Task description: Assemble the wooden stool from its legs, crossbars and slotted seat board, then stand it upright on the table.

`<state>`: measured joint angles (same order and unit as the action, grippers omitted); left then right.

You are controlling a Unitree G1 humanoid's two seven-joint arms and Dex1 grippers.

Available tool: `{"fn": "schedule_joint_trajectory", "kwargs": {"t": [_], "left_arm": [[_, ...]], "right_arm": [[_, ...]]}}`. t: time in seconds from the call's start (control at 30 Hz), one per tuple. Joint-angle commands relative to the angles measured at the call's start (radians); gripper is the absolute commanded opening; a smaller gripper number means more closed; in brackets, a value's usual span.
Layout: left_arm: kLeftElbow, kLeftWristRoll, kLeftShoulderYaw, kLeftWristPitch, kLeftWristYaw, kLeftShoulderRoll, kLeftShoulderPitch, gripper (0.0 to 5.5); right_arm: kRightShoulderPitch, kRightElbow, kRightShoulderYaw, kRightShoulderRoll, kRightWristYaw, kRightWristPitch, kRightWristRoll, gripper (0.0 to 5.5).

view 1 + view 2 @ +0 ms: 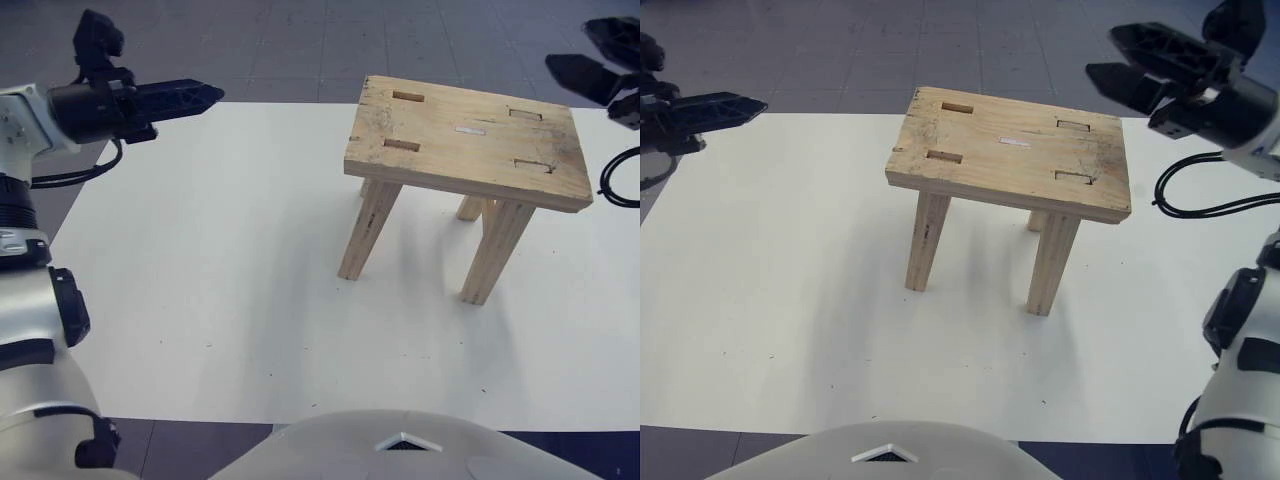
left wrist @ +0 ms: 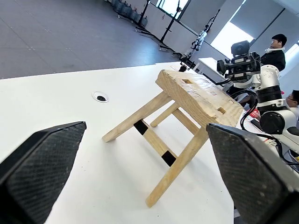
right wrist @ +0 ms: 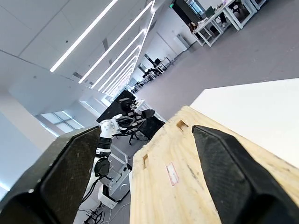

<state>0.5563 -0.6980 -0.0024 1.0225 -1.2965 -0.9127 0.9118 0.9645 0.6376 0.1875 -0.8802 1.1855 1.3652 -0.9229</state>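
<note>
Left wrist view: left gripper pads wide apart, holding nothing. It hovers over the far left edge of the white table, well apart from the stool. Right gripper also wide and holding nothing, held up near the far right corner of the seat board, not touching it. Stool is assembled and stands upright on its legs mid-table, slotted seat on top. Crossbar sits between two legs.
</note>
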Motion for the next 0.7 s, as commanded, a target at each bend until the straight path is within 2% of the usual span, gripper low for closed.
{"fn": "schedule_joint_trajectory", "kwargs": {"t": [0.03, 0.17, 0.27, 0.33, 0.43, 0.53, 0.7], "left_arm": [[-0.08, -0.014, 0.055, 0.065, 0.046, 0.002, -0.033, 4.76], [-0.127, -0.049, 0.172, 0.082, 0.171, 0.078, -0.017, 4.76], [-0.312, -0.017, 0.226, -0.025, 0.337, 0.166, -0.059, 4.76], [-0.416, -0.025, 0.245, -0.029, 0.433, 0.226, -0.089, 4.76], [-0.511, -0.074, 0.303, 0.027, 0.609, 0.346, -0.132, 4.76], [-0.602, -0.074, 0.363, -0.005, 0.776, 0.446, -0.196, 4.76], [-0.816, -0.071, 0.422, -0.05, 0.943, 0.487, -0.292, 4.76]], "right_arm": [[-0.083, -0.118, 0.034, -0.016, -0.029, 0.048, -0.005, 3.59], [-0.097, -0.222, 0.119, 0.021, -0.147, -0.111, 0.046, 3.59], [-0.116, -0.378, 0.135, 0.032, -0.227, -0.347, 0.143, 3.59], [-0.11, -0.455, 0.142, 0.052, -0.292, -0.47, 0.197, 3.59], [0.004, -0.551, 0.118, 0.105, -0.458, -0.487, 0.231, 3.59], [0.122, -0.591, 0.075, 0.201, -0.611, -0.467, 0.254, 3.59], [0.171, -0.662, 0.041, 0.329, -0.759, -0.437, 0.249, 3.59]]}}
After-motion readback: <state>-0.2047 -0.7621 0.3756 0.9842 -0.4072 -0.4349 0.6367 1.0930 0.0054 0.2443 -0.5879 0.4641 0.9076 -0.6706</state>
